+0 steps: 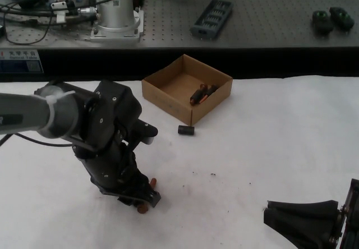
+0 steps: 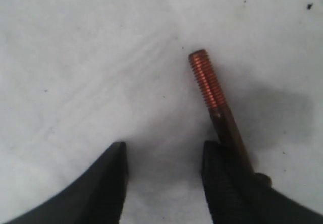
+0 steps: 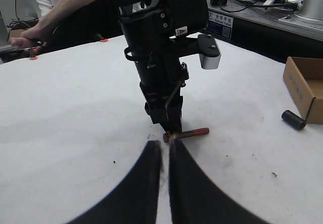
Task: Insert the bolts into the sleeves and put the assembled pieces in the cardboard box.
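The left pincer [image 2: 164,148] hangs spread with the threaded bolt [image 2: 208,85] lying against one finger, likely needing centring before a pinch.

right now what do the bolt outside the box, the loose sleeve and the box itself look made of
Bolt: likely metal, coppery red finish; fine threads show at its tip.
Sleeve: dark and matte, perhaps plastic or rubber; too small to tell.
Cardboard box: plain brown cardboard, dull, thin folded walls.

Bright, even light casts a soft shadow beside the bolt [image 2: 207,80].
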